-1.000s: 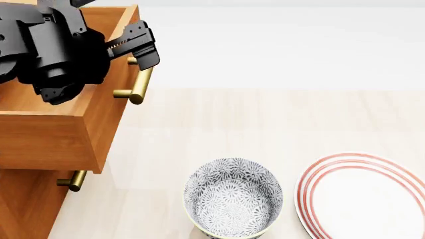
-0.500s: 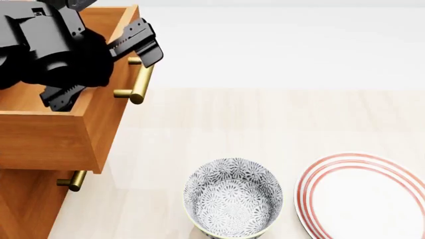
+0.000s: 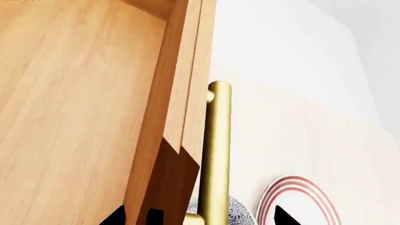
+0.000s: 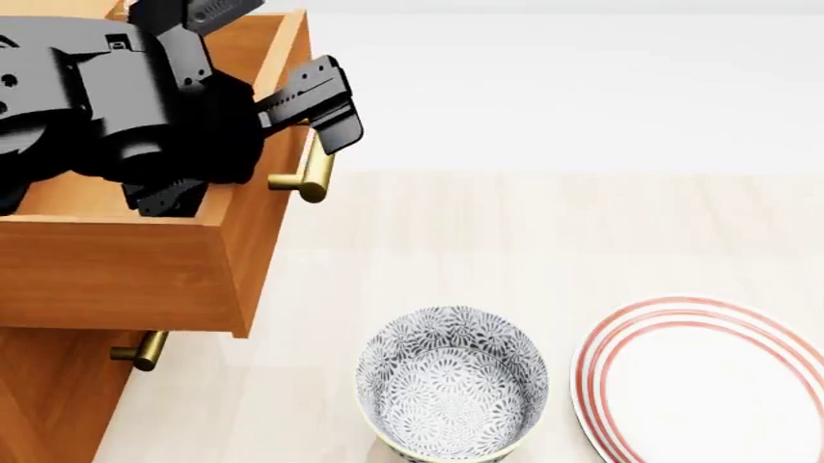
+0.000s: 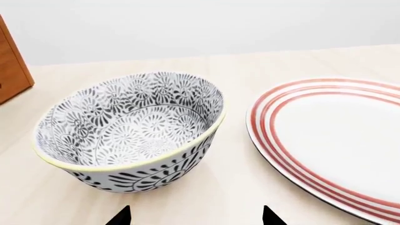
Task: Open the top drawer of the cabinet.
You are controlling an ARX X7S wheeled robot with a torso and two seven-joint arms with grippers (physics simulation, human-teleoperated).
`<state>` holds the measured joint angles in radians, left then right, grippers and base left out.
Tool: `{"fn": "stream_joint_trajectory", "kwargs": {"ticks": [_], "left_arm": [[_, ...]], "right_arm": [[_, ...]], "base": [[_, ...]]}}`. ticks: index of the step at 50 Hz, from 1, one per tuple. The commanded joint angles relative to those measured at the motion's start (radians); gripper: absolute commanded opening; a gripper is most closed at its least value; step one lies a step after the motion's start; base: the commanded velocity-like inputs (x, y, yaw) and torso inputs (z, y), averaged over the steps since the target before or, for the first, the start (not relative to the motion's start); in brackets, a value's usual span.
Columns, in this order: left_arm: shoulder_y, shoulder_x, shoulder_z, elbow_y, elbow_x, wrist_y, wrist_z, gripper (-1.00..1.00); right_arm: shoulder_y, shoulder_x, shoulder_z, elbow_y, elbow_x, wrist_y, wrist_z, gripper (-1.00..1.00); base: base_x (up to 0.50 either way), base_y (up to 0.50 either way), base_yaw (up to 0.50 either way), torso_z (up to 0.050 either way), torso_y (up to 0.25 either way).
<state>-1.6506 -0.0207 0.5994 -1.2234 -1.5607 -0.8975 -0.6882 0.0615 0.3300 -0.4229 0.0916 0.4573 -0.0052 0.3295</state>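
The cabinet (image 4: 52, 395) stands at the left of the head view. Its top drawer (image 4: 116, 280) is pulled well out, showing the lighter wood box inside. The brass bar handle (image 4: 313, 164) sits on the drawer front. My left gripper (image 4: 251, 164) is open and straddles the drawer front and handle, one finger inside the box and one outside the handle. In the left wrist view the handle (image 3: 218, 154) and drawer front (image 3: 187, 93) lie between the spread tips of the left gripper (image 3: 200, 216). My right gripper (image 5: 195, 216) is open and empty, low over the table.
A patterned bowl (image 4: 451, 386) and a red-ringed white plate (image 4: 708, 386) sit on the pale table to the right of the cabinet. A lower drawer's brass handle (image 4: 145, 349) shows under the open drawer. The bowl (image 5: 131, 131) is just ahead of the right gripper.
The top drawer has slid further out, toward the right in the head view. My left gripper moved with it, still astride the drawer front. Bowl and plate have not moved.
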Motion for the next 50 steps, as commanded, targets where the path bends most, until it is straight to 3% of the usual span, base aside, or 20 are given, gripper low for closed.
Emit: {"fn": "stream_joint_trajectory", "kwargs": {"ticks": [1, 10, 31, 39, 50], "left_arm": [[0.015, 0.019, 0.159, 0.055, -0.236, 0.032, 0.047, 1.0], [0.009, 0.02, 0.315, 0.076, -0.393, 0.076, 0.046, 1.0], [-0.069, 0.02, 0.825, 0.172, -0.864, 0.231, 0.119, 1.0], [-0.098, 0.02, 0.93, 0.242, -0.954, 0.283, 0.146, 1.0], [-0.135, 0.019, 0.972, 0.355, -0.995, 0.338, 0.159, 1.0]], "right_arm": [[0.001, -0.009, 0.012, 0.003, -0.007, -0.002, -0.012, 1.0], [0.001, -0.007, 0.012, 0.005, -0.004, -0.005, -0.013, 1.0], [0.008, 0.001, 0.019, 0.004, 0.008, -0.002, -0.008, 1.0], [0.006, 0.003, 0.02, 0.006, 0.012, -0.006, -0.01, 1.0], [0.007, 0.004, 0.016, 0.01, 0.013, -0.007, -0.012, 1.0]], "base": [[0.0, 0.0, 0.0, 0.0, 0.0], [0.0, 0.0, 0.0, 0.0, 0.0], [0.0, 0.0, 0.0, 0.0, 0.0], [0.0, 0.0, 0.0, 0.0, 0.0], [0.0, 0.0, 0.0, 0.0, 0.001]]}}
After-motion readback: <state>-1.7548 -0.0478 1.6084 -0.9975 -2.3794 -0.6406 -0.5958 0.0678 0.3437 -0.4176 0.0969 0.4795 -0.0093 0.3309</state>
